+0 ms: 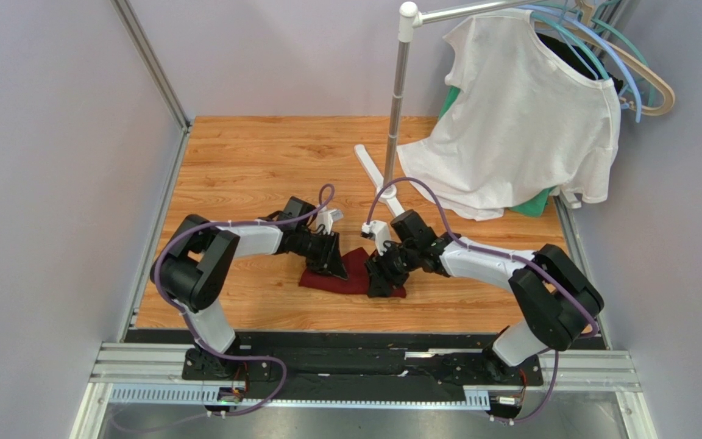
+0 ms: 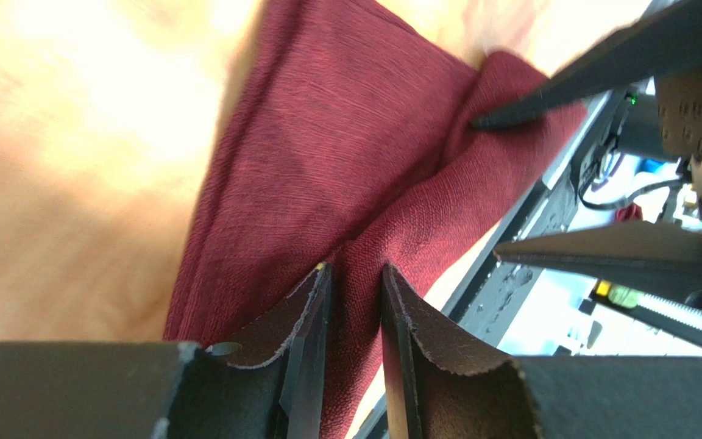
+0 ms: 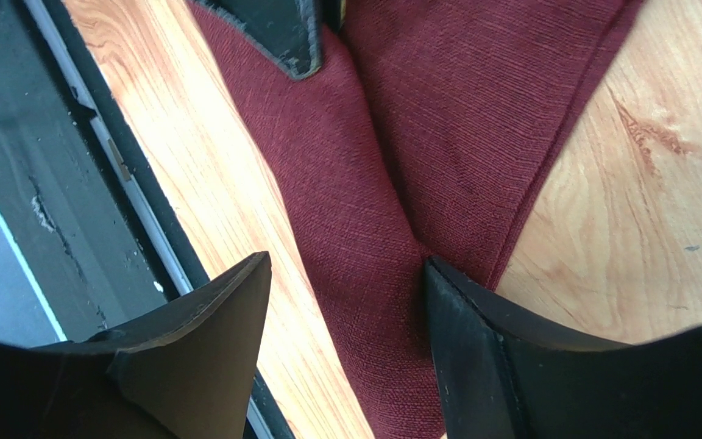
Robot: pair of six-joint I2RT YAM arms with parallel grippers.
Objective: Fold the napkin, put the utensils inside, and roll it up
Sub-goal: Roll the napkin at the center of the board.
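Left gripper point(image 2: 355, 271) pinches a raised fold of the napkin point(image 2: 327, 137); right gripper point(image 3: 345, 263) stands spread (cloth between its fingers).

Obs: napkin point(image 1: 353, 272) plain dark maroon, unpatterned; table point(image 1: 254, 155) orange-brown wood grain; T-shirt point(image 1: 519, 119) white.

Overhead, the left gripper point(image 1: 333, 263) and right gripper point(image 1: 385, 282) hide parts of the dark maroon cloth napkin point(image 1: 356, 268) from me. My left wrist view blurs the pale wooden tabletop point(image 2: 71, 146).
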